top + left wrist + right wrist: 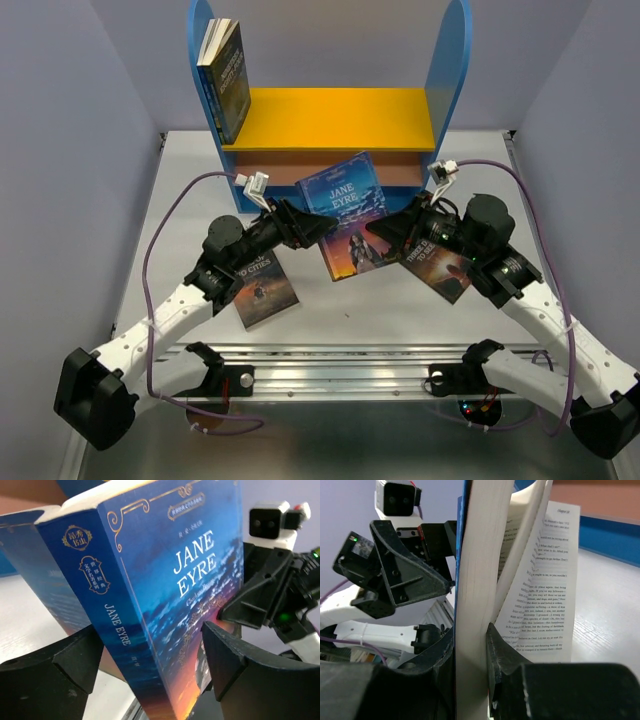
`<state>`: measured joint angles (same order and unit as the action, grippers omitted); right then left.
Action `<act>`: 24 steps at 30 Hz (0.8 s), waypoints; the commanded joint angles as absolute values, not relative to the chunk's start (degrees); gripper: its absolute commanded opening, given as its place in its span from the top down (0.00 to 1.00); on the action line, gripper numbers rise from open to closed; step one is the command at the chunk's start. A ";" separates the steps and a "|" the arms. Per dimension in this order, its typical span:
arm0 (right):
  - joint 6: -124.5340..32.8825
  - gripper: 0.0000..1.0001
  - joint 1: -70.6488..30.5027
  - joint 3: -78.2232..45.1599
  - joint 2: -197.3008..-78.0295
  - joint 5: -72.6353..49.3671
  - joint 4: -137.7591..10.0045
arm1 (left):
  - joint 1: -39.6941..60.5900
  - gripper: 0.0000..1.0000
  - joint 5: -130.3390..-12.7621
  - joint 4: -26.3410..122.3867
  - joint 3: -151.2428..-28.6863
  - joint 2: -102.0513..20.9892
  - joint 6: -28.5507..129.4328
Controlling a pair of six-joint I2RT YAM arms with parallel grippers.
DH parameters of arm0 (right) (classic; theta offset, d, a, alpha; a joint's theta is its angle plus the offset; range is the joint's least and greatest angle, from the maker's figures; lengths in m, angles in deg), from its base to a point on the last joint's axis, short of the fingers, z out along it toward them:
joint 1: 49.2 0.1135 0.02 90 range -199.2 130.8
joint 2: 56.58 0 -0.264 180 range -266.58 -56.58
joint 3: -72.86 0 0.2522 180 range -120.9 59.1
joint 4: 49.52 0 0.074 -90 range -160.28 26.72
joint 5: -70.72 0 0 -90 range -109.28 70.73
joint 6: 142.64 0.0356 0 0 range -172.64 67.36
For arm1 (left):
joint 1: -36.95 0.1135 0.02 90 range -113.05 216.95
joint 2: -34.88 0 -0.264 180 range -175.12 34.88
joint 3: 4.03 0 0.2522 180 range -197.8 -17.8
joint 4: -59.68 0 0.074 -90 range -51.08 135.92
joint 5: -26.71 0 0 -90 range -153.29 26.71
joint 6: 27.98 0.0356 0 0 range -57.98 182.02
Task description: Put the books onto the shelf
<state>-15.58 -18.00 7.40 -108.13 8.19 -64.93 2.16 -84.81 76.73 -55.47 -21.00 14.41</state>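
Observation:
A blue "Jane Eyre" book (345,208) is held up above the table in front of the shelf (340,118), between both arms. My right gripper (380,228) is shut on a thick block of its pages (479,580), while looser pages fan open to the right. My left gripper (318,226) straddles the spine side (115,625), jaws wide with a gap on the left. A dark book (225,80) leans upright on the yellow board's left end. Two more books lie flat on the table, one (265,285) under the left arm and one (440,265) under the right arm.
The shelf's tall blue side panels (450,70) rise just behind the held book. Purple cables (150,260) loop beside each arm. A metal rail (340,365) runs along the table's near edge. The right arm's camera housing (270,522) sits close to the right gripper.

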 commanded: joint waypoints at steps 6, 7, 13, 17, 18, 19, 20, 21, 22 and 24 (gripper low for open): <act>-13.00 0.99 -17.91 2.41 -105.45 11.14 -48.87 | 2.41 0.66 -98.62 100.15 -52.06 -23.13 7.79; -12.91 0.99 -17.91 2.59 -105.63 10.87 -48.87 | 2.41 0.74 -98.97 100.15 -52.33 -23.31 8.14; -13.79 0.99 -17.91 2.24 -106.51 5.45 -52.81 | 2.41 1.00 -96.25 93.56 -54.88 -20.68 13.06; -15.90 0.79 -17.91 0.13 -107.21 -3.96 -62.02 | 2.49 1.00 -90.82 90.49 -55.67 -18.13 17.62; -16.95 0.65 -17.91 -0.83 -107.56 -8.68 -63.10 | 2.41 1.00 -89.76 89.26 -56.29 -17.25 19.81; -17.48 0.53 -17.91 -1.36 -107.73 -10.99 -67.20 | 2.41 1.00 -88.70 88.47 -56.81 -16.81 20.88; -18.18 0.43 -17.91 -1.80 -107.91 -13.28 -67.24 | 2.41 1.00 -87.82 87.76 -57.25 -16.37 22.19; -19.32 0.18 -17.91 -2.76 -108.09 -15.30 -69.85 | 2.41 1.00 -86.07 86.19 -57.95 -16.10 24.90; -19.68 0.00 -17.91 -3.21 -108.26 -19.15 -71.27 | 2.49 1.00 -84.66 85.22 -59.35 -15.32 26.24; -20.56 0.00 -17.91 -4.35 -108.70 -25.22 -74.61 | 2.41 1.00 -80.71 82.15 -61.81 -14.61 30.44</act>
